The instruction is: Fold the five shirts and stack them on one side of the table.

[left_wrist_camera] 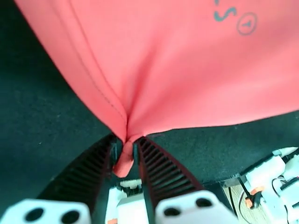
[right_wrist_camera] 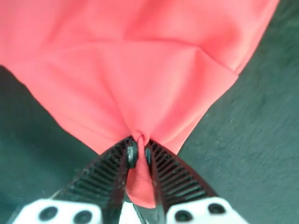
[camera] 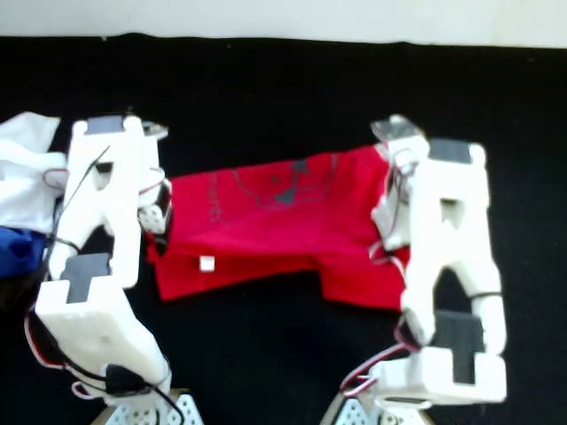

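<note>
The red shirt (camera: 266, 230) is held partly lifted over the black table (camera: 266, 88), roughly midway between the two arms, its printed front facing up and a small white tag (camera: 206, 263) showing near its left near edge. The left gripper (left_wrist_camera: 125, 142) is pressed together on a small bunch of cloth at the shirt's left edge. The right gripper (right_wrist_camera: 138, 144) pinches a similar tuck at the right edge, with a little flap of fabric poking out behind its jaws. At the far left of the table lie a white shirt (camera: 22, 177) and, just nearer, a blue shirt (camera: 18, 248), both rumpled and apart from the red one.

The cloth looks thin, light and entirely limp: it puckers into creases that fan out from each pinch. It will likely sag in the middle when lifted higher and drape rather than hold any shape. Both grips sit on only a narrow fold, so a quick pull could slip the fabric free. The best hold is at opposite edges or corners, as here, with the shirt kept lightly taut between the arms so a fold lands flat.
</note>
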Controlling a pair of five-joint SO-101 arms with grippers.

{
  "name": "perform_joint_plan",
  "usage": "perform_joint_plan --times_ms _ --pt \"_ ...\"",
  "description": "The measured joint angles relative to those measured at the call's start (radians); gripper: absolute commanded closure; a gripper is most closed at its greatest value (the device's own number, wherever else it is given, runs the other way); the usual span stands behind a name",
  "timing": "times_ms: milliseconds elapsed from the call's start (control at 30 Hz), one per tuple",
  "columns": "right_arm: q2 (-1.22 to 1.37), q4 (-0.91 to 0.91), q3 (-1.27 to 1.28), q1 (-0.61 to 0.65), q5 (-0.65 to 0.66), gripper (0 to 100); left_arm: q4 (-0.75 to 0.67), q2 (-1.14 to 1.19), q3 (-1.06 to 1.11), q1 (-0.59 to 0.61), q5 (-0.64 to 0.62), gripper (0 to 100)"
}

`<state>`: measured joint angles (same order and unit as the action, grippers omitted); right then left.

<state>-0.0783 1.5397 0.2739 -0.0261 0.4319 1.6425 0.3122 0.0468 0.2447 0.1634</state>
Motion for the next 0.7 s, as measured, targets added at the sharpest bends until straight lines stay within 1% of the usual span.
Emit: perform_joint_plan --times_ms 100,267,400,700 --pt "-0.038 -0.043 0.098 -0.025 0.038 99.3 -0.026 0.000 0.046 -0.026 0.000 99" --pt "-0.043 -0.060 0.138 -0.061 0.060 99.3 -0.041 0.000 0.064 -0.097 0.000 99" --pt "-0.052 -0.069 0.181 -0.066 0.060 99.3 -0.078 0.000 0.064 -0.097 0.000 99" --pt "-0.052 -0.071 0.187 -0.066 0.060 99.3 -0.083 -0.008 0.100 -0.097 0.000 99"
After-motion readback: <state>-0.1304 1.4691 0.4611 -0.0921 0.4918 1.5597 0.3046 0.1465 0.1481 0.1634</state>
